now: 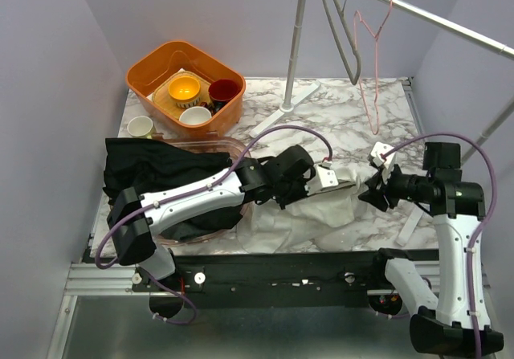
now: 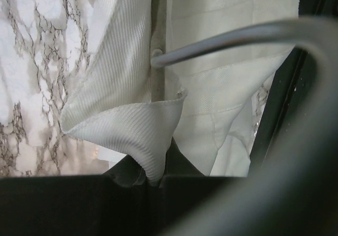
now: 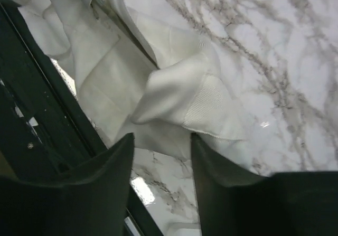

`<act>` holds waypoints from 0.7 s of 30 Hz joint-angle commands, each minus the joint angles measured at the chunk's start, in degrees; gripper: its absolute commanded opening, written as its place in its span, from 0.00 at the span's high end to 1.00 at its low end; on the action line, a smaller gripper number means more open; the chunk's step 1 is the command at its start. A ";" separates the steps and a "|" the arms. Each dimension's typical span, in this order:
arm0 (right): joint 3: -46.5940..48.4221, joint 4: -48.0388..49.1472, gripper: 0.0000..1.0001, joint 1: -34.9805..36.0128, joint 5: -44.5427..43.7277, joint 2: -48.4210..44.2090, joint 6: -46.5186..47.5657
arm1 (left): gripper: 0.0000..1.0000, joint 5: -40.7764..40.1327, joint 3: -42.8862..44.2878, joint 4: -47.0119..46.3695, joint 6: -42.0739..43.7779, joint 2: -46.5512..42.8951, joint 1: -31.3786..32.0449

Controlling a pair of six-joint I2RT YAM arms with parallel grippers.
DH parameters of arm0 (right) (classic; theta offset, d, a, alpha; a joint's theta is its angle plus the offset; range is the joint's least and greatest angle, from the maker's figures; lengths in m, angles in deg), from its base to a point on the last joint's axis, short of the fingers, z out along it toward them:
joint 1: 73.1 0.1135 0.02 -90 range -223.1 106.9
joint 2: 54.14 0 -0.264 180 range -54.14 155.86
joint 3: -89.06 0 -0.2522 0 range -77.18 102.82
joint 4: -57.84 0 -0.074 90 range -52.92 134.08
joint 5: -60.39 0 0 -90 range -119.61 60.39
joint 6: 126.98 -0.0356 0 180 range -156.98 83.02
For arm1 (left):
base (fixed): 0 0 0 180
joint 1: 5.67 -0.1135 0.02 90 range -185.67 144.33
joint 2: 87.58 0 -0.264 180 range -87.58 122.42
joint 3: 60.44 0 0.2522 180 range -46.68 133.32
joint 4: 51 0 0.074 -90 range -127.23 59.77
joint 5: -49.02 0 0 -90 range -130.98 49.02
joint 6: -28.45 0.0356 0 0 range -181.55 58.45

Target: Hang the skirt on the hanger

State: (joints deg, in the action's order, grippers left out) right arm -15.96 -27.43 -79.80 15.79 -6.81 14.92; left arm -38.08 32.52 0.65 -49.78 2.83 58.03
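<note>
Currently my left gripper [image 2: 153, 180] is pinched shut on a fold of the white skirt [image 1: 321, 206], which lies near the desk's front edge. My right gripper [image 3: 161, 149] is open and empty beside it. Judged light, limp and prone to sag; grasp the waistband.

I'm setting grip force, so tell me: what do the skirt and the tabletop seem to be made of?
The skirt looks like white woven cloth, matte, with fine twill-like ribs and soft folds. The tabletop looks like white marble with grey veins, glossy judging by its glints; it may only be a printed surface.
</note>
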 commanded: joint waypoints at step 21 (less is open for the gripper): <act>-3.90 -15.95 0.14 2.12 5.74 4.34 34.67 | 1.00 8.44 2.63 -1.49 12.31 -3.84 -0.16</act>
State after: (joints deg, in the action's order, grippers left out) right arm -17.06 -32.02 -79.56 16.73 -3.16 44.27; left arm -34.11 32.04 2.95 -38.28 0.56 58.03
